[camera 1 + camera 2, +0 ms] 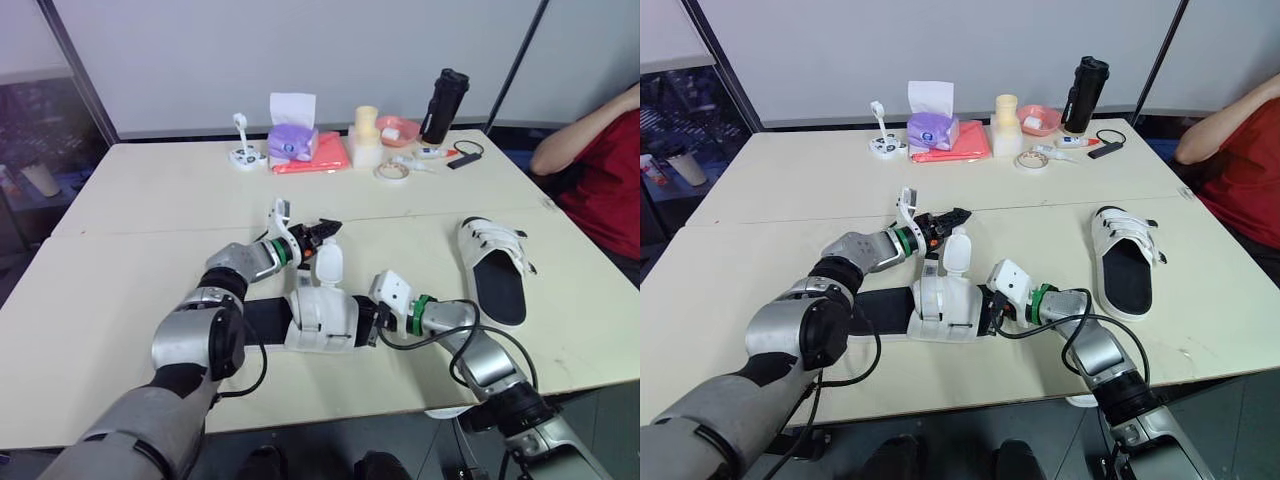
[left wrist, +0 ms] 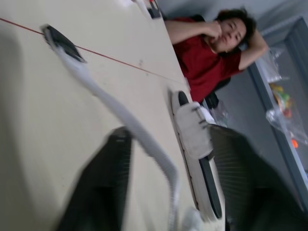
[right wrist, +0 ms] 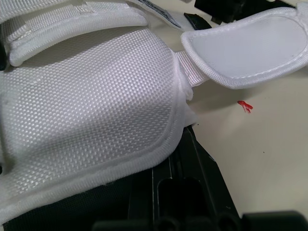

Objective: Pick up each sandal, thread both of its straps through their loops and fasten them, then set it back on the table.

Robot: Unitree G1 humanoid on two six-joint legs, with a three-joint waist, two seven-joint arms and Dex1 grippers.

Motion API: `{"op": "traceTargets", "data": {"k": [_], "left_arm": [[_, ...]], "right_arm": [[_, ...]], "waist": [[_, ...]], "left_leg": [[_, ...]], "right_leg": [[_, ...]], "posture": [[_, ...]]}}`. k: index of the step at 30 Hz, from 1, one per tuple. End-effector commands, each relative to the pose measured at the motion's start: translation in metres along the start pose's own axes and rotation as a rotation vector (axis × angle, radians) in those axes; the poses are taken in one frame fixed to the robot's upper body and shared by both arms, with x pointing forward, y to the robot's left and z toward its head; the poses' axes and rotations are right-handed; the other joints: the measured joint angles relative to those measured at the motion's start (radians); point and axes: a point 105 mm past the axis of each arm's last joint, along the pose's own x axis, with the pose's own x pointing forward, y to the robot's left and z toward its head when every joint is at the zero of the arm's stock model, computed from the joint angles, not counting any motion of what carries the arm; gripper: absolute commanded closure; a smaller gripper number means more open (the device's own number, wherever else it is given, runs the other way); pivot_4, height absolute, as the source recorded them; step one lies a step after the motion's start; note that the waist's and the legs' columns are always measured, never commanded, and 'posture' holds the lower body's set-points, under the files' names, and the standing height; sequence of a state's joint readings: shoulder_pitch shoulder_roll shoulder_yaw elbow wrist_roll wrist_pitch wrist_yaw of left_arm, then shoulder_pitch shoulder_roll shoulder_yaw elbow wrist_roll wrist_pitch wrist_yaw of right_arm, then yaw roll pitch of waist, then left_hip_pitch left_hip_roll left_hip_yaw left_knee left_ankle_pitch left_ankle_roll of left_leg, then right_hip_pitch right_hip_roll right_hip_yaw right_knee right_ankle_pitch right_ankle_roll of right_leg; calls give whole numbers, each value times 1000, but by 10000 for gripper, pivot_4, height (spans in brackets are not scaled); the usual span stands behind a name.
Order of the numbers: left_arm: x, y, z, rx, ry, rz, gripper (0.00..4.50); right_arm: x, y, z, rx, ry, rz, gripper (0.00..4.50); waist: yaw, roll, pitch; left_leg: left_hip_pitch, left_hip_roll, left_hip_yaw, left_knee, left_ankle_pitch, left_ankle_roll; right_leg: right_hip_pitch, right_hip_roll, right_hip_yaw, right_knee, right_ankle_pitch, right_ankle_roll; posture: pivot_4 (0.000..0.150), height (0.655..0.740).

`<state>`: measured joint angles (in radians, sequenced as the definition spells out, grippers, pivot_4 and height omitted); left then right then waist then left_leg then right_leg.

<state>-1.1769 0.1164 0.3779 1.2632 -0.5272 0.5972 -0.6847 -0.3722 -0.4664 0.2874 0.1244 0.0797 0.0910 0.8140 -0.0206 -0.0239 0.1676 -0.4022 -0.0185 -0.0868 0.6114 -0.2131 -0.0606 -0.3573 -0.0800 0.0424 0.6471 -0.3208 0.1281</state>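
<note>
1. We put the sandal [image 1: 322,322] mid tabletop [image 1: 140,200], between both hands. It looks light, with a soft woven upper and a stiffer sole, so best held by the sole edge.
2. Its strap [image 1: 328,262] stands up and looks floppy; take it near the tip.
3. The left hand [image 1: 328,232] is just above the strap, fingers [image 2: 101,183] apart, strap running between them.
4. The right hand [image 1: 366,322] is against the sandal's side; whether it grips, we cannot tell.

Pale table [image 1: 150,200], plain grey wall [image 1: 300,50]

Office meeting room: pale table [image 1: 150,200], partition wall [image 1: 300,50], seated person [image 1: 600,170].
</note>
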Motion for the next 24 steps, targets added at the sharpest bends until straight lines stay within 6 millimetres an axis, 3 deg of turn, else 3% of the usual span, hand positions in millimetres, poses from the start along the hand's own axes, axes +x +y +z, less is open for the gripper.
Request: {"op": "traceTargets", "data": {"k": [1, 2, 7, 14, 16, 21, 24], "left_arm": [[7, -16, 14, 51, -37, -34, 39128], [7, -17, 14, 62, -39, -36, 44365], [5, -22, 21, 152, -43, -73, 44365], [-1, -51, 24, 818, 30, -240, 44365], [-8, -53, 18, 1122, 31, -271, 44365], [-30, -46, -1, 1711, 32, -312, 44365], [-43, -41, -5, 1948, -1, -329, 44365]], "right_arm": [[-5, 20, -60, 103, 221, 22, 45000], [-6, 20, -60, 103, 221, 20, 45000], [-5, 22, -61, 106, 221, 18, 45000], [-7, 21, -64, 106, 229, 18, 45000], [-8, 22, -66, 105, 234, 20, 45000], [-6, 21, -67, 103, 236, 26, 45000], [-5, 21, -66, 100, 235, 28, 45000]], "waist": [[0, 0, 0], [0, 0, 0], [0, 0, 0], [1, 0, 0], [0, 1, -1], [5, 1, -1], [7, 1, -1]], "left_leg": [[0, 0, 0, 0, 0, 0], [0, 0, 0, 0, 0, 0], [0, 0, 0, 0, 0, 0], [0, 0, 1, 0, 0, 0], [0, 0, 1, -1, 0, 0], [1, 0, 1, -1, 0, 0], [1, 0, 1, -1, 0, 0]], "right_leg": [[0, 0, 0, 0, 0, 0], [0, 0, 0, 0, 0, 0], [0, 0, 0, 0, 0, 0], [0, 0, 0, 0, 0, 0], [0, 0, 1, 0, 0, 0], [1, 0, 2, -1, 0, -1], [1, 0, 2, -1, 0, -1]], "posture": [[1500, 7400], [1500, 7400], [1500, 7400], [1500, 7400], [1500, 7400], [1500, 7400], [1500, 7400]]}}
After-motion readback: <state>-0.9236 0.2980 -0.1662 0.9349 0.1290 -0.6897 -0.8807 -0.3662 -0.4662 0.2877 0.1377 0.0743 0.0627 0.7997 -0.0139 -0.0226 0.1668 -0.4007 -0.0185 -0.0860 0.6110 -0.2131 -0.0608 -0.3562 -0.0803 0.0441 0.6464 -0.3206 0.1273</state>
